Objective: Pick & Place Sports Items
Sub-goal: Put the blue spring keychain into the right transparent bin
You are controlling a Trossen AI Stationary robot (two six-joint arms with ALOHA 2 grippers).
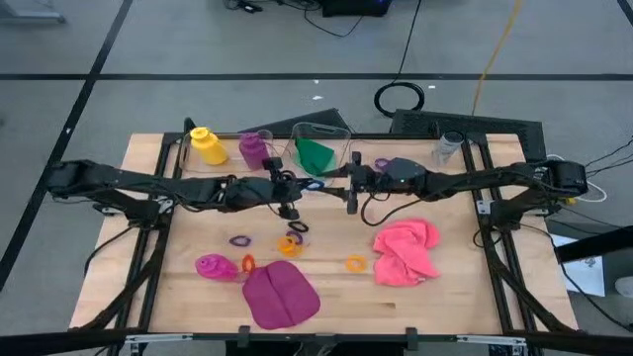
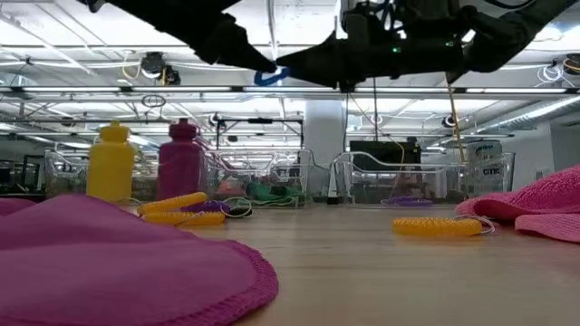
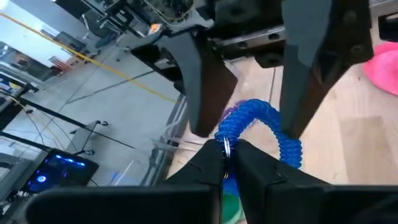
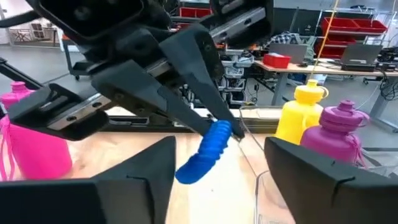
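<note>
The blue ring [image 1: 314, 184] hangs in the air just above the middle of the high view, between the 2 grippers and clear of the tabletop. The left gripper [image 3: 225, 149] pinches it, its jaws pressed together on the coil, as the left wrist view shows. The right gripper [image 4: 217, 158] faces it from the other side with its jaws spread, 1 finger on each side of the ring but not touching it.

Behind the ring, in the upper middle of the high view, a green cloth [image 1: 316, 155] lies inside a clear bin [image 1: 341, 132]. Left of that stand a purple bottle [image 1: 253, 148] and a yellow bottle [image 1: 207, 144], close together. A small purple ring [image 1: 382, 163] lies to the right of the bin.

Lower in the high view, loose on the wooden table [image 1: 445, 287], sit a purple ring [image 1: 238, 240], a yellow ring [image 1: 288, 245] beside an orange ring [image 1: 297, 226], and another orange ring [image 1: 355, 263] further right. A magenta bottle [image 1: 212, 266] stands upright at lower left with an orange ring [image 1: 247, 263] touching it. A magenta cloth [image 1: 280, 294] lies at the lower middle, and a pink cloth [image 1: 406, 250] is bunched at the right.
</note>
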